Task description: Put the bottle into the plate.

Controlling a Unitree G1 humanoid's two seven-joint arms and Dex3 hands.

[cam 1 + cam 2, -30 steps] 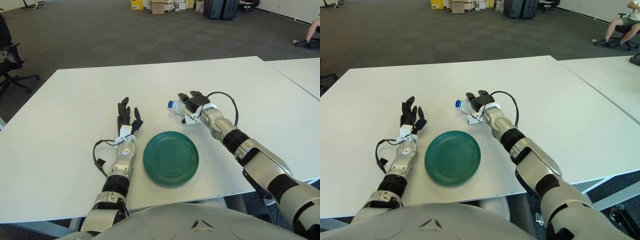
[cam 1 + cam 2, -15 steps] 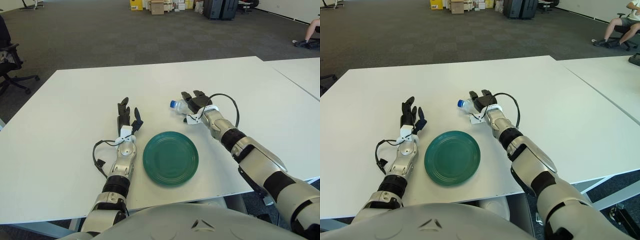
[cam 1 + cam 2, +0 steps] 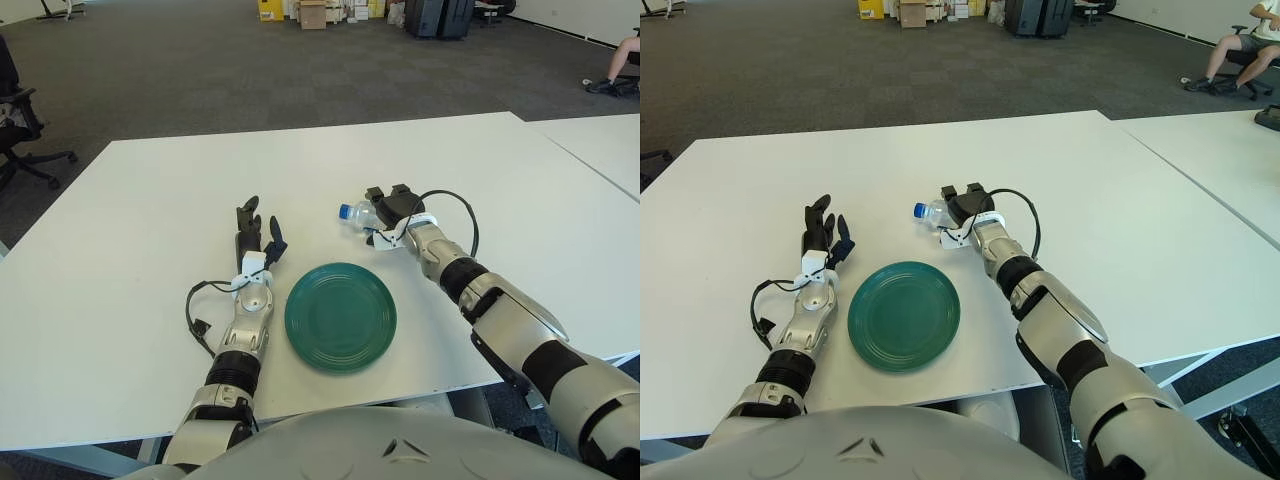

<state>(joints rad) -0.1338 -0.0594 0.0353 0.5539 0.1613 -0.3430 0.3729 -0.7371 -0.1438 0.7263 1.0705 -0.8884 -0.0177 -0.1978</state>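
Bottle (image 3: 356,212) mostly hidden behind right robot hand (image 3: 390,208), fingers closing around it, blue cap pointing left, beyond the green plate (image 3: 340,316). Left robot hand (image 3: 253,238) spread, left of plate, above white tabletop (image 3: 120,260).

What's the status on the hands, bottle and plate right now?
Right hand closing on bottle, beyond the plate. Left hand open, left of plate. Plate holds nothing; nothing between bottle and plate.

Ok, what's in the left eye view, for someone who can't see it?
The robot's right hand is closing on a clear plastic bottle with a blue cap, beyond a round green plate on a white table. Its left hand shows left of the plate, fingers open.
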